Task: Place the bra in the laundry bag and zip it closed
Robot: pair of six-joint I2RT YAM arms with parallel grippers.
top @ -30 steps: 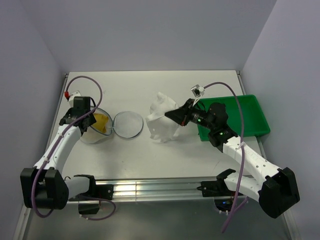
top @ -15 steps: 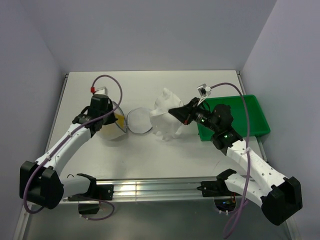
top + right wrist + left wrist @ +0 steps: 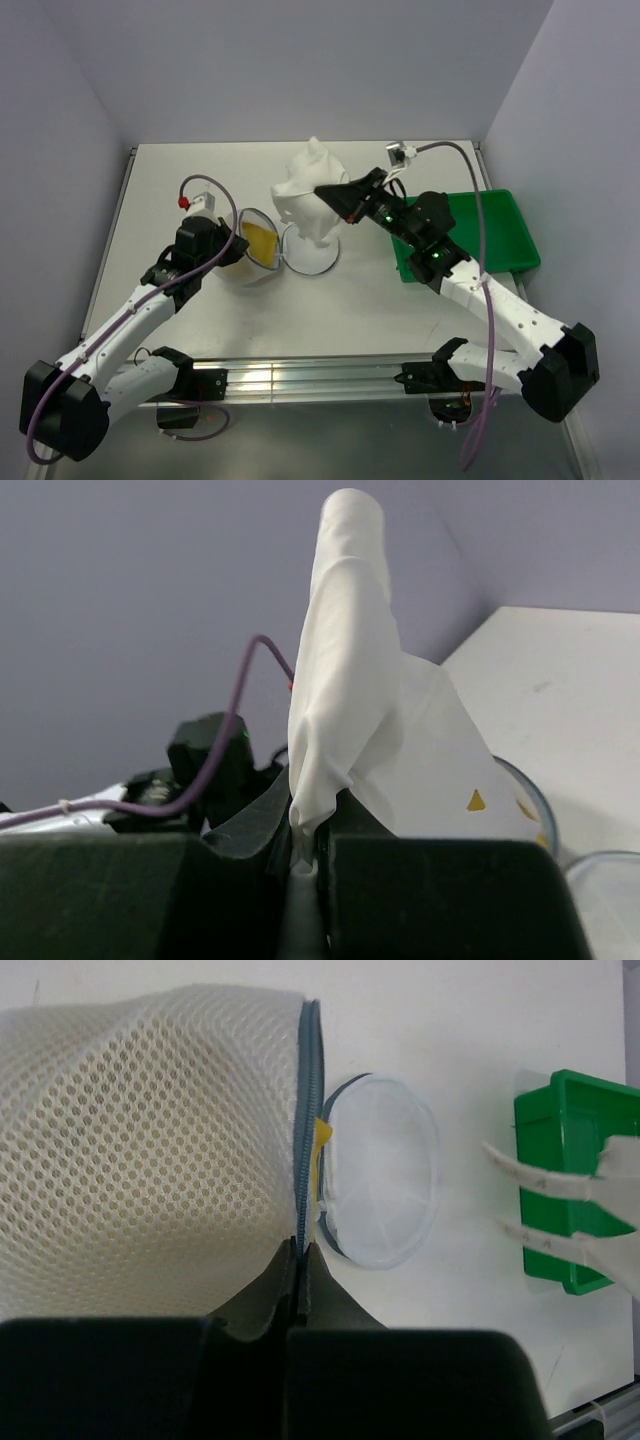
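The laundry bag (image 3: 258,245) is a white mesh drum lying on its side at left centre, its mouth facing right and something yellow showing inside. Its round lid flap (image 3: 313,256) lies open on the table beside the mouth. My left gripper (image 3: 232,256) is shut on the bag's zipper rim (image 3: 304,1140), with the mesh wall (image 3: 150,1150) filling the left half of the left wrist view. My right gripper (image 3: 322,192) is shut on the white bra (image 3: 300,195), which hangs lifted above the lid flap. In the right wrist view the bra (image 3: 350,680) rises from the right gripper (image 3: 318,830).
A green plastic tray (image 3: 505,235) sits at the right edge of the table, under the right arm's forearm, and the same tray (image 3: 570,1190) shows in the left wrist view. The white table (image 3: 180,170) ends at a metal rail in front.
My left gripper has closed on the bag's rim and carried the bag rightward toward the centre. My right gripper has lifted the bra up and to the left, over the lid flap.
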